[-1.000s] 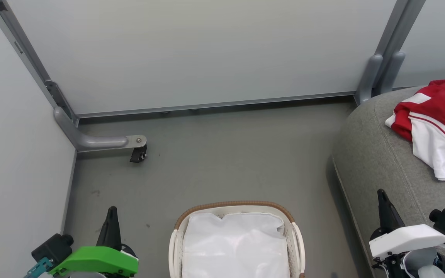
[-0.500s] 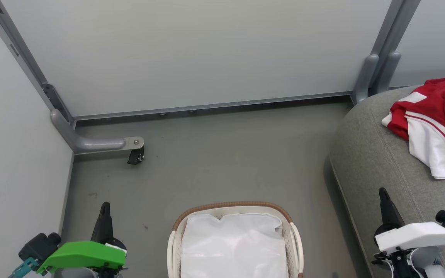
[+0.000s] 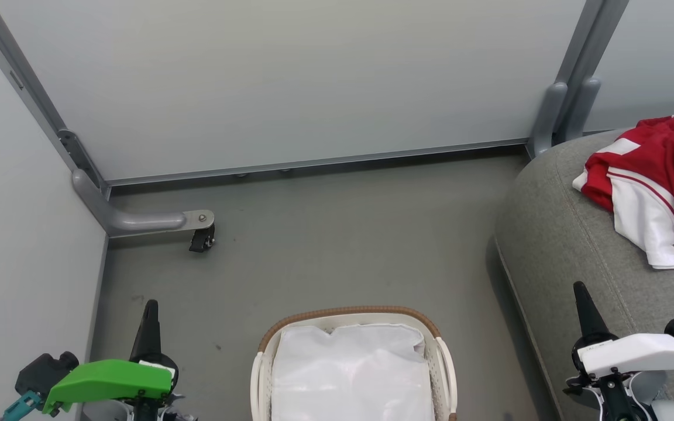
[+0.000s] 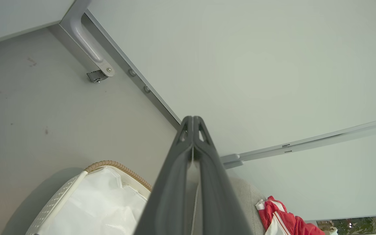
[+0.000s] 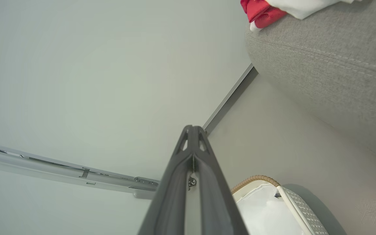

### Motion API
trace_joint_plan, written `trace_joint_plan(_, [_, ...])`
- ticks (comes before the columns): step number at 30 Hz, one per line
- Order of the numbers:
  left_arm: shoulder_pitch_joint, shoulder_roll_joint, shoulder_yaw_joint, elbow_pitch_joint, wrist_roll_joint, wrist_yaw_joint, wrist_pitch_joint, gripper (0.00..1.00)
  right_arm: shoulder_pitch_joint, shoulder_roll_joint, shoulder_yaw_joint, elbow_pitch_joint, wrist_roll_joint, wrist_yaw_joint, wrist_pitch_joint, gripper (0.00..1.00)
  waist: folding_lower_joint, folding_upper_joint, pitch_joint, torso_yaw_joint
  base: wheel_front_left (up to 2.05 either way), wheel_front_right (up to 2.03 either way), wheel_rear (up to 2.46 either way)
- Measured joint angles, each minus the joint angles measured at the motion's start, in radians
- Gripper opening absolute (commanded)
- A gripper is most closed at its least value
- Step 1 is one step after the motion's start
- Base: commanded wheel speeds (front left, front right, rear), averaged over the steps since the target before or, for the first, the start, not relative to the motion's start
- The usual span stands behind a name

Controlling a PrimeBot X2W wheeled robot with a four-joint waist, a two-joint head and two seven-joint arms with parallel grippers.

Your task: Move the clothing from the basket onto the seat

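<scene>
Down at the lower corners of the head view, the left end effector and the right end effector have drifted a little outward over the last second. The whole picture also slid slightly, so the camera turned; the clothing has not shifted on the seat. It lies there in a red-and-white heap, and the basket on the floor holds just its white liner. I judge the transfer done and the arms settling to rest.

Left wrist view adds what the head view's edge-on angle cannot: the fingers pressed together, nothing between them.

Right wrist view gives the same pressed pair, plus the seat's stitched seams and the basket's perforated wall.
</scene>
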Motion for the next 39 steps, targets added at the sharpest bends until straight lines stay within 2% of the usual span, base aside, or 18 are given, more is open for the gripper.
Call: trace_joint_plan(39, [-0.028, 0.000, 0.083, -0.027, -0.310, -0.027, 0.097, 0.00, -0.016, -0.005, -0.010, -0.028, 0.356, 0.000, 0.093, 0.00, 0.0000, 0.0000, -0.008, -0.030, 0.00, 0.00, 0.00])
